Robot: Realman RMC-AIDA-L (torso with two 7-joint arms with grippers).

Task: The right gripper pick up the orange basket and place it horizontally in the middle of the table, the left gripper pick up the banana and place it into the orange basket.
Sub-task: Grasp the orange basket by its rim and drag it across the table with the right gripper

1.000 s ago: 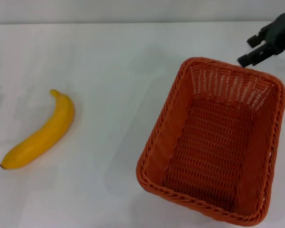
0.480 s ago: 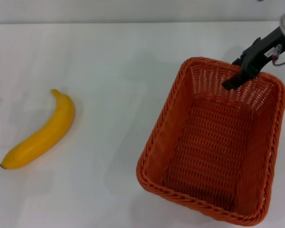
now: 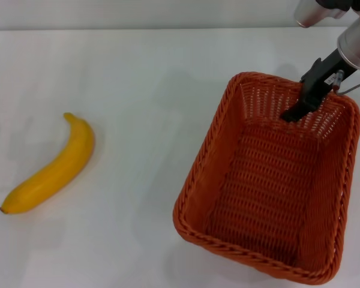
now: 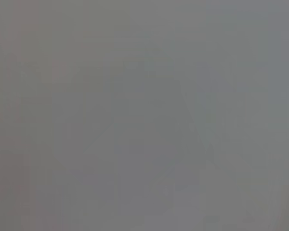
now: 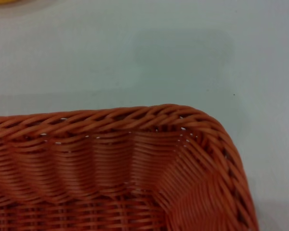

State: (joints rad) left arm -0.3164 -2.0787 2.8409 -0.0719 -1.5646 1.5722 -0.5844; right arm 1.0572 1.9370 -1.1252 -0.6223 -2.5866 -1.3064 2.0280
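Observation:
The orange basket (image 3: 270, 180) stands at the right of the white table (image 3: 144, 90), set at a slant with its long side running front to back. My right gripper (image 3: 295, 112) comes down from the upper right over the basket's far rim, and its black tip reaches just inside the far wall. The right wrist view shows a corner of the basket's braided rim (image 5: 111, 118) from close up. The banana (image 3: 51, 168) lies on the table at the left, far from the basket, with its dark tip toward the front. The left gripper is out of view.
The table's back edge (image 3: 168, 28) runs across the top of the head view. The left wrist view shows only a plain grey surface.
My right gripper has come down and leftward from beyond the basket's far rim to inside the far wall. Basket and banana have stayed put.

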